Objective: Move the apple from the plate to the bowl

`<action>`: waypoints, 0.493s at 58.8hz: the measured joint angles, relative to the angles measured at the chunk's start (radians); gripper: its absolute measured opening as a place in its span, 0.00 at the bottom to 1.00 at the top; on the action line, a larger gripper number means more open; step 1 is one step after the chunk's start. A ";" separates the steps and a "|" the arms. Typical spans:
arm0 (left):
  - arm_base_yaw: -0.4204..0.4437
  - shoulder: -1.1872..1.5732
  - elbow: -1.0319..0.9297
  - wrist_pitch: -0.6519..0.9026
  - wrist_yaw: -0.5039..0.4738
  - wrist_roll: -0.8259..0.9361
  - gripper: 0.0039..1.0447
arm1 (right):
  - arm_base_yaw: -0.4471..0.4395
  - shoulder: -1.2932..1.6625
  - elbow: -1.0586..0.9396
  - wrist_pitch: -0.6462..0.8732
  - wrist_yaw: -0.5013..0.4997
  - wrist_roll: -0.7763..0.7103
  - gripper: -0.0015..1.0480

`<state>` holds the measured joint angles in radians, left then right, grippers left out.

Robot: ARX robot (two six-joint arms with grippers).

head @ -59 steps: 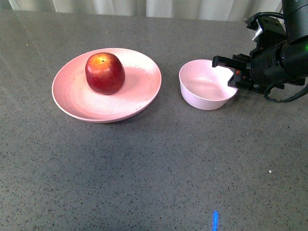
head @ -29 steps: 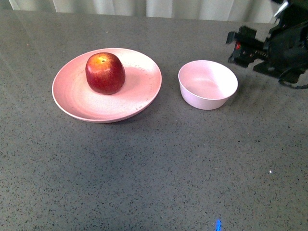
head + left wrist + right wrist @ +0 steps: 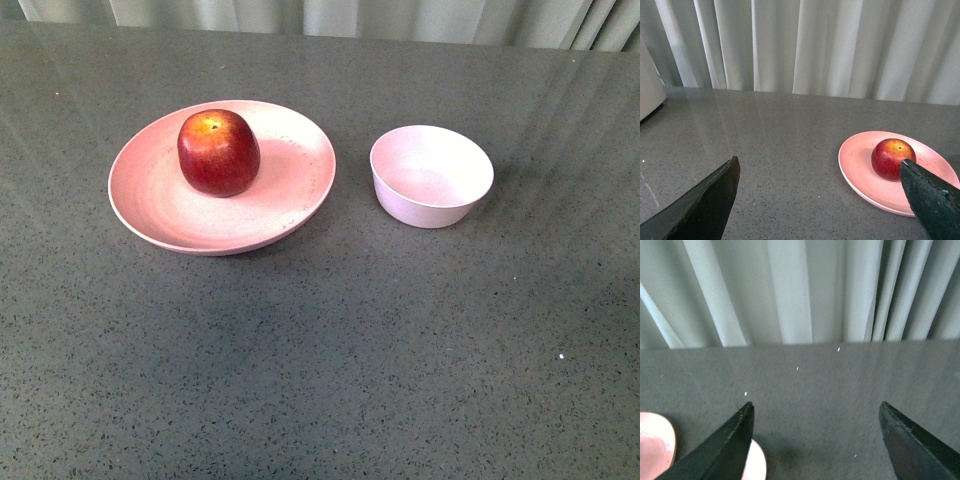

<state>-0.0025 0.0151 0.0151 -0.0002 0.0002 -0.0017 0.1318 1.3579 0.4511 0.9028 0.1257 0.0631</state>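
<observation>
Holding nothing, we are hanging our left gripper (image 3: 820,161) and right gripper (image 3: 816,405) over the gray table (image 3: 320,350), both with fingers spread wide. Farther out, the apple (image 3: 218,152) is sitting on the plate (image 3: 160,205). The bowl (image 3: 425,210) is standing just beside the plate, on its right.

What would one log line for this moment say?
apple: on plate | bowl: empty | left hand: open, empty | right hand: open, empty | transfer: not started

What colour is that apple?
The apple is dark red with a yellowish patch by its stem, clearest in the front view.
</observation>
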 joint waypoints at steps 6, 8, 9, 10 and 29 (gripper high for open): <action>0.000 0.000 0.000 0.000 0.000 0.000 0.92 | -0.018 -0.058 -0.079 0.028 -0.016 -0.030 0.45; 0.000 0.000 0.000 0.000 0.000 0.000 0.92 | -0.023 -0.074 -0.103 0.029 -0.020 -0.035 0.40; 0.000 0.000 0.000 0.000 0.000 0.000 0.92 | -0.028 -0.090 -0.126 0.029 -0.024 -0.039 0.35; 0.000 0.000 0.000 0.000 0.000 0.000 0.92 | -0.031 -0.102 -0.140 0.029 -0.027 -0.040 0.32; 0.000 0.000 0.000 0.000 0.000 0.000 0.92 | -0.129 -0.365 -0.324 -0.050 -0.119 -0.060 0.02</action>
<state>-0.0025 0.0147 0.0151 -0.0002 0.0002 -0.0017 0.0032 0.9932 0.1268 0.8524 0.0063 0.0032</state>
